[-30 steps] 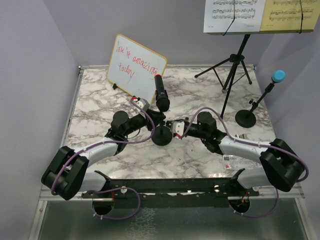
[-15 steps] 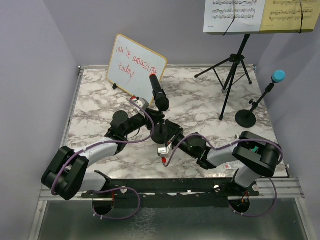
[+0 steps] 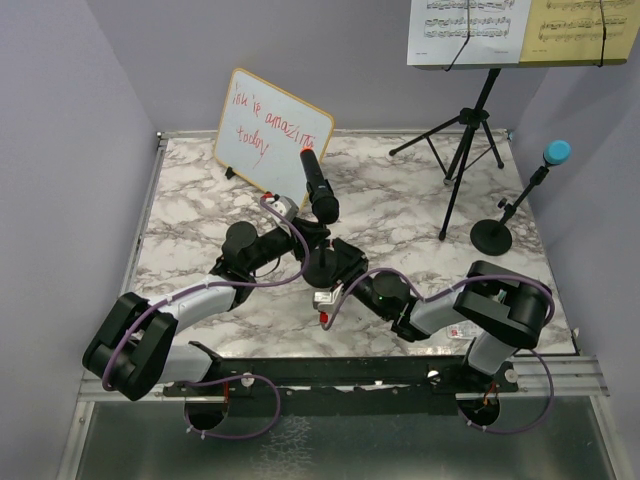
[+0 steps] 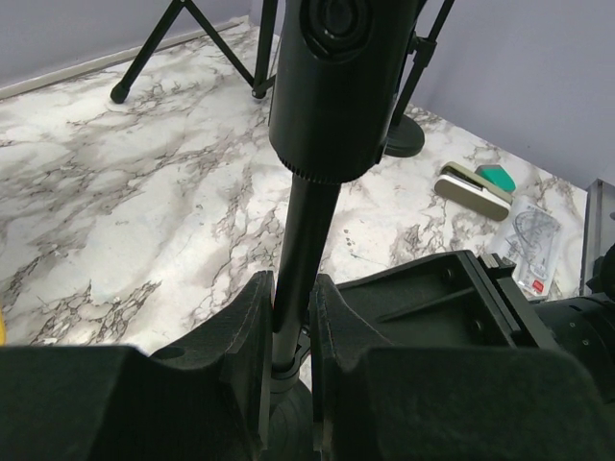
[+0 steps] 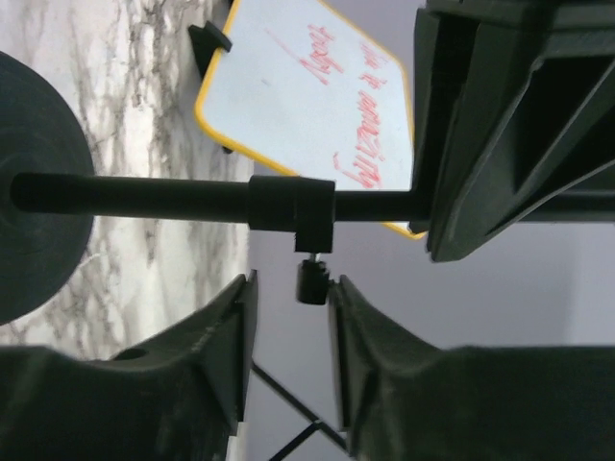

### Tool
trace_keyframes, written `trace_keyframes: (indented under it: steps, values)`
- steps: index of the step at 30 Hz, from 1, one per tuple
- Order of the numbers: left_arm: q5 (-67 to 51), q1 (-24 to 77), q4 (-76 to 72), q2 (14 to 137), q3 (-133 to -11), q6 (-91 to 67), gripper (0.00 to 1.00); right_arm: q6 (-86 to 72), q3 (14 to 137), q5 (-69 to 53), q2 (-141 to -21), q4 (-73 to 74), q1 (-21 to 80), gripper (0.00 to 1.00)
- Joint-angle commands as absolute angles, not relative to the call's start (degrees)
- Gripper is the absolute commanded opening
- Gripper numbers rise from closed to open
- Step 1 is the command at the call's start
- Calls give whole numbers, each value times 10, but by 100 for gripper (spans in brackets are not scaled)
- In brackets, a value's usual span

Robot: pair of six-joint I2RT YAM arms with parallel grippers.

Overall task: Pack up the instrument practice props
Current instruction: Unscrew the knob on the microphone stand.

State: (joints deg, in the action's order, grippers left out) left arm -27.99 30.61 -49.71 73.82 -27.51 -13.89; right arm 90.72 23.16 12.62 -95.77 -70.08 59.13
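At the centre of the overhead frame, clenched with the left end effector [image 4: 288, 317] on the thin stem of the mic holder [image 4: 301, 240], just under the black microphone [image 4: 332, 86] leaning toward the whiteboard [image 3: 270, 135] at upper left. Released at the right end effector [image 5: 291, 293], fingers spread beneath that same stem, gripping nothing. At the right of the marble counter [image 3: 200, 200], blue microphone [image 3: 556, 152] upright in its own holder, music desk [image 3: 470, 130] behind at upper right.
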Motion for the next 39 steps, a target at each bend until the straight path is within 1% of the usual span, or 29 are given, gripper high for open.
trace_keyframes:
  steps: [1,4,7,9,10,18,21,24,29,32,35,39]
  values:
    - [-312,314,-485,729,-282,-158,0,786,223,174,-945,-662,589,45]
    - [-311,314,-484,729,-282,-157,0,715,224,167,-905,-614,589,50]
    - [-309,314,-483,730,-282,-155,0,612,245,139,-848,-476,589,54]
    - [-310,314,-483,732,-283,-155,0,538,264,112,-806,-394,588,61]
    - [-310,314,-483,731,-283,-156,0,503,268,106,-794,-376,588,62]
    - [-312,314,-481,731,-284,-156,0,319,260,56,-699,-314,567,69]
    - [-311,314,-481,729,-284,-156,0,227,249,41,-667,-335,551,77]
    - [-311,314,-480,727,-284,-156,0,103,249,42,-648,-347,525,84]
    - [-311,314,-478,725,-284,-156,0,-140,279,32,-646,-324,475,85]
    - [-311,314,-477,725,-284,-156,0,-275,269,44,-655,-362,461,85]
    - [-311,314,-476,723,-284,-155,0,-389,257,73,-667,-393,453,83]
    - [-312,314,-474,715,-282,-153,0,-498,264,106,-696,-368,447,80]
